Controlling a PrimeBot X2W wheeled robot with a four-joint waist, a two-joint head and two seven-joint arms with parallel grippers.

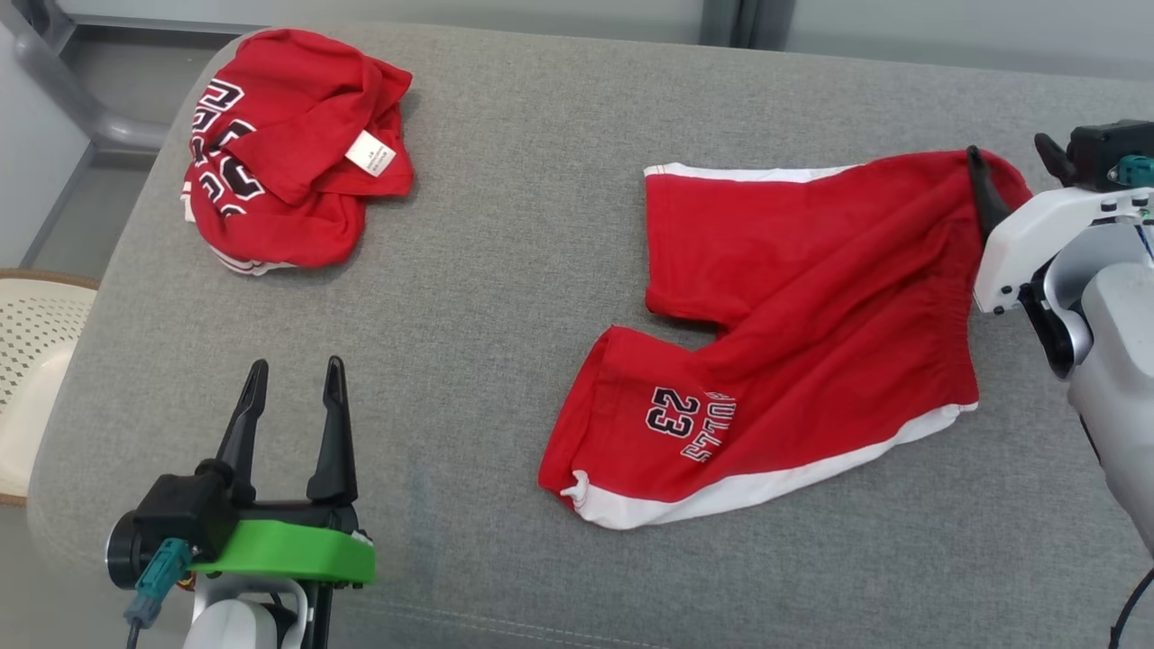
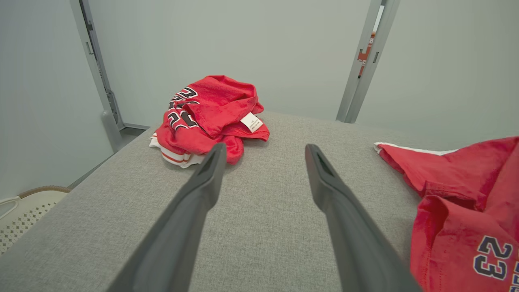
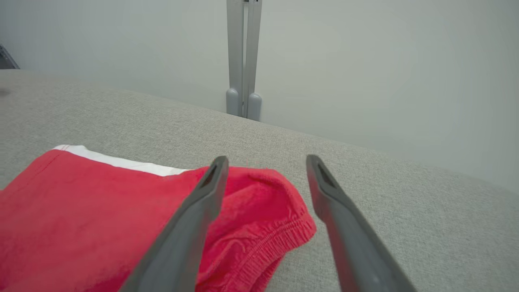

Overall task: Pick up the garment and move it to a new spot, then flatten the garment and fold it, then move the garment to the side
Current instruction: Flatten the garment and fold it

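Observation:
The garment, a pair of red shorts [image 1: 811, 297] with white trim and a black "23", lies spread on the grey cushioned surface [image 1: 505, 270] at centre right. It also reaches into the left wrist view [image 2: 458, 190]. My right gripper [image 1: 1007, 147] hovers over the far right waistband corner with its jaws open. In the right wrist view the bunched elastic corner [image 3: 267, 219] lies beneath the gap between the fingers [image 3: 267, 158], with nothing pinched. My left gripper [image 1: 297, 363] stands open near the front left [image 2: 265, 147], well apart from the shorts.
A second red garment [image 1: 288, 153] lies crumpled at the far left corner [image 2: 206, 113], white label up. A pale perforated basket [image 1: 27, 361] stands beyond the left edge. Grey posts and a pale wall run along the back.

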